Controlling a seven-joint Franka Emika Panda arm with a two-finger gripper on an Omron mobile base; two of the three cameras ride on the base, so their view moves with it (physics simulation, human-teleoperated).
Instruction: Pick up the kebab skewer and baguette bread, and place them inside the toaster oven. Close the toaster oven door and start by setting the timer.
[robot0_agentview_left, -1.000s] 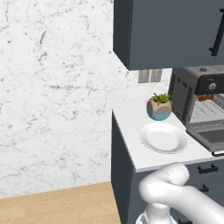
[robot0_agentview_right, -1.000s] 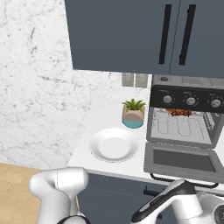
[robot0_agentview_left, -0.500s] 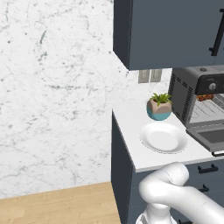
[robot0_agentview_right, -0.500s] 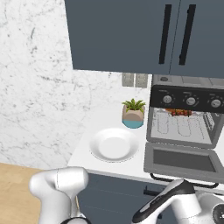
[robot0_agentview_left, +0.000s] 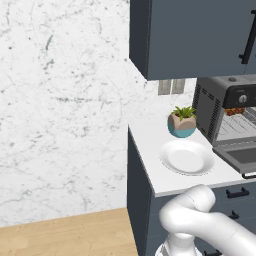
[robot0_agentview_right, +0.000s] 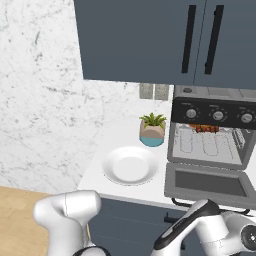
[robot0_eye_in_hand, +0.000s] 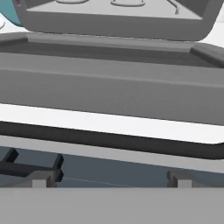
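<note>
- The toaster oven (robot0_agentview_right: 212, 132) is standing on the white counter (robot0_agentview_right: 107, 145) beneath the dark blue-grey cabinets (robot0_agentview_right: 150, 40), with its toaster oven door (robot0_agentview_right: 207, 182) lying folded down flat, out over the counter's front edge.
- The kebab skewer (robot0_agentview_right: 206, 128) is lying on the wire rack (robot0_agentview_right: 210, 145) at the back of the open cavity; the baguette bread cannot be made out for certain.
- A white plate (robot0_agentview_right: 130, 165) is sitting bare on the counter just left of the door, and a small potted plant (robot0_agentview_right: 152, 130) is standing behind it, beside the oven's side.
- In the hand view the door's dark bar handle (robot0_eye_in_hand: 109, 140) is running across, close in front of the camera, below the door's edge.
- The fingers are standing wide apart, gripping nothing.
</note>
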